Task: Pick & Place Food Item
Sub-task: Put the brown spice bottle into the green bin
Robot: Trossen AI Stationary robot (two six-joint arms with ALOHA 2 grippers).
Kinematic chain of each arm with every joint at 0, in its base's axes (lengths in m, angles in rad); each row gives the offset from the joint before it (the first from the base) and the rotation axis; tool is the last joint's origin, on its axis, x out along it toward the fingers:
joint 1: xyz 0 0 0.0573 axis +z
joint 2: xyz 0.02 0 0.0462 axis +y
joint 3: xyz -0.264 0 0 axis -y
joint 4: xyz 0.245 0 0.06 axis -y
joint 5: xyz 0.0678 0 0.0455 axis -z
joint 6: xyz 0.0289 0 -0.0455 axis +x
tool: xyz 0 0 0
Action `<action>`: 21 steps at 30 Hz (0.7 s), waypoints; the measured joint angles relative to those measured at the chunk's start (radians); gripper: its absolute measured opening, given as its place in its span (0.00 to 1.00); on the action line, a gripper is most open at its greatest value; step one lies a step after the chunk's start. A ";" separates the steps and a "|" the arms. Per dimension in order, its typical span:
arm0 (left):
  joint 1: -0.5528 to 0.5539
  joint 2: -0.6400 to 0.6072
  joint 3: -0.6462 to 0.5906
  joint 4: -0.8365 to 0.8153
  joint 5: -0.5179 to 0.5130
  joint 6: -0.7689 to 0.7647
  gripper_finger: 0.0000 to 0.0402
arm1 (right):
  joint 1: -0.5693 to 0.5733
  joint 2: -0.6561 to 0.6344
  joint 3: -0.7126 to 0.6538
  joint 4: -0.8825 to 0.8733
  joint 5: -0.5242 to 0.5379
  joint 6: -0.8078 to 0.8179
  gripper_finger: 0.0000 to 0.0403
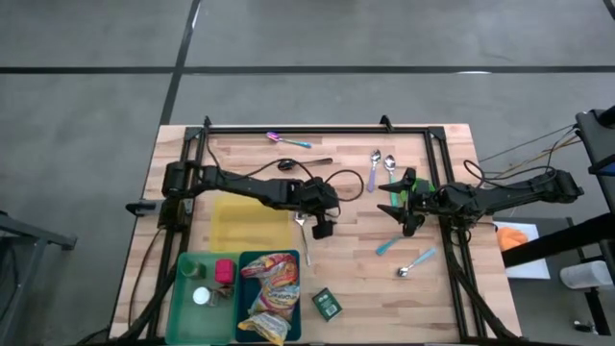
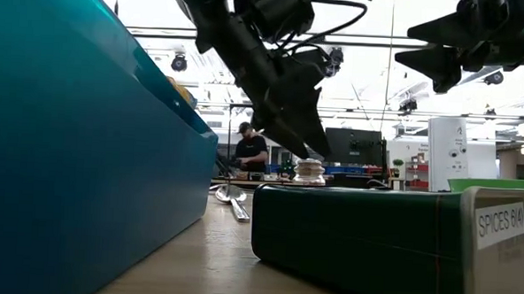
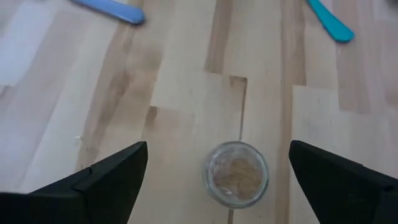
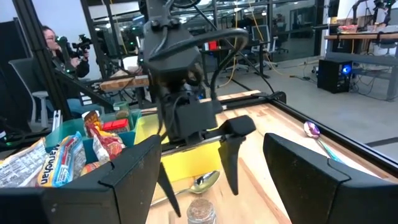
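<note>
**Centring over the jar before the grasp**

My left hand [image 3: 217, 180] hangs open above the small glass jar [image 3: 236, 173], which stands upright mid-table, between my fingers [image 3: 112, 177]. Judgement: descend straight, keep the jar centred, close low on its wall. Right hand [image 1: 402, 204], open, waits nearer the table's right edge.

Metal spoons [image 1: 381, 164], a teal spoon [image 1: 387, 247] and a yellow mat [image 1: 250, 223] lie on the wooden table [image 1: 356, 279].
</note>
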 joint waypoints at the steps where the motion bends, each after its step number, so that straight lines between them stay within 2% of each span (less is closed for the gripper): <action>1: 0.000 0.000 -0.008 0.010 0.000 0.000 0.99 | 0.000 0.000 0.000 0.000 0.000 0.000 0.70; 21: 0.005 0.000 -0.183 0.257 0.017 -0.026 0.99 | 0.000 0.000 0.000 -0.001 0.000 0.000 0.70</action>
